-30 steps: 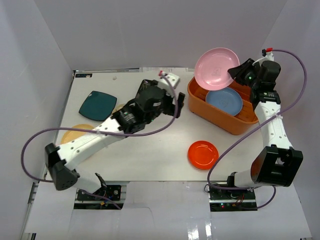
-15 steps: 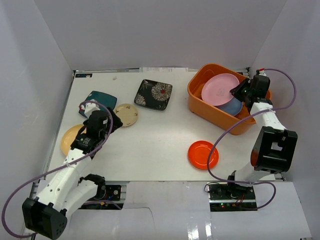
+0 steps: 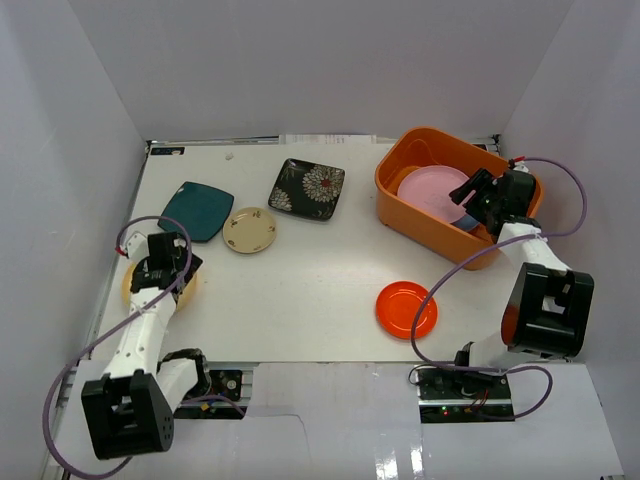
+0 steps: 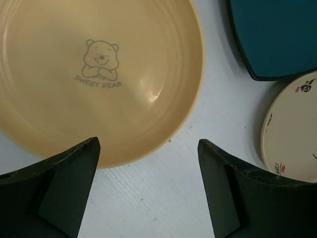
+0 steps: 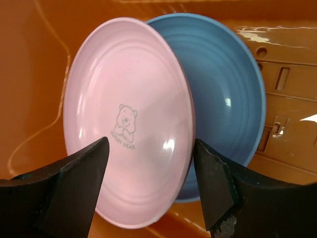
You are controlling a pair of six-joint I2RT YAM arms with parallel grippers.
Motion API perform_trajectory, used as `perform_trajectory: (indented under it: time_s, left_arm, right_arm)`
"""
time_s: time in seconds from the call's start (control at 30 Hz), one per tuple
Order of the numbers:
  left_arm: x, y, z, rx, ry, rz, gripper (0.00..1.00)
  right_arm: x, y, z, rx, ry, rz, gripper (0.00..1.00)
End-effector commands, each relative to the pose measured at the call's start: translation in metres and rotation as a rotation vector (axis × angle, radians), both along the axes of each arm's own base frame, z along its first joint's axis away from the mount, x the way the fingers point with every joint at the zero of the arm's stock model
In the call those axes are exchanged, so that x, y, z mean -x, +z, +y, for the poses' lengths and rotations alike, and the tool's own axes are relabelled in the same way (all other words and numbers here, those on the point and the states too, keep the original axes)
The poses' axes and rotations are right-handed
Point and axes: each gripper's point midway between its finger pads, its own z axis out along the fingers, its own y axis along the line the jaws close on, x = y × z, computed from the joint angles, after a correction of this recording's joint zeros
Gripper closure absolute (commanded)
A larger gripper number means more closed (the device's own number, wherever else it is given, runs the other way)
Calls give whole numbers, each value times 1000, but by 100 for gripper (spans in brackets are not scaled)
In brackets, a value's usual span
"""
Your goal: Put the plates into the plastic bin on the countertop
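The orange plastic bin (image 3: 415, 222) stands at the back right of the white countertop (image 3: 320, 270). Inside it a pink plate (image 3: 430, 188) (image 5: 129, 124) leans on a light blue plate (image 5: 228, 99). My right gripper (image 3: 478, 190) (image 5: 149, 148) hangs open just above the pink plate, its fingers clear of the rim. My left gripper (image 3: 160, 262) (image 4: 147, 148) is open low over the right edge of the yellow plate (image 3: 128, 288) (image 4: 99, 74), at the left. On the countertop lie a teal square plate (image 3: 196, 210) (image 4: 277, 34), a patterned beige plate (image 3: 250, 230) (image 4: 292, 134), a black flowered square plate (image 3: 307, 188) and a red plate (image 3: 406, 308).
White walls close in the countertop on the left, the back and the right. The bin's orange wall (image 5: 29, 74) fills the right wrist view around the plates. A purple cable (image 3: 450, 275) loops from the right arm near the red plate.
The right gripper lowered the pink plate into the bin and opened off it. The left arm swung back from the table's middle to the yellow plate at the left.
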Motion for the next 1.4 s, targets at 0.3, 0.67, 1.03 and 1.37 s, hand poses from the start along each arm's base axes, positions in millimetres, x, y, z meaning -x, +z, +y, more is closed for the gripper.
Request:
perform_trajectory:
  time_s: [0.3, 0.67, 1.03, 1.37]
  left_arm:
    - [-62, -34, -15, -3, -342, 195, 20]
    - [-69, -58, -14, -12, -386, 294, 55]
    - [-52, -8, -73, 20, -554, 173, 100]
    - [-22, 80, -224, 19, -1045, -153, 100]
  right_arm:
    - [16, 100, 42, 65, 257, -290, 25]
    - [14, 77, 32, 106, 221, -218, 6]
    - [62, 157, 163, 67, 551, -445, 11]
    - [120, 164, 303, -154, 885, -482, 6]
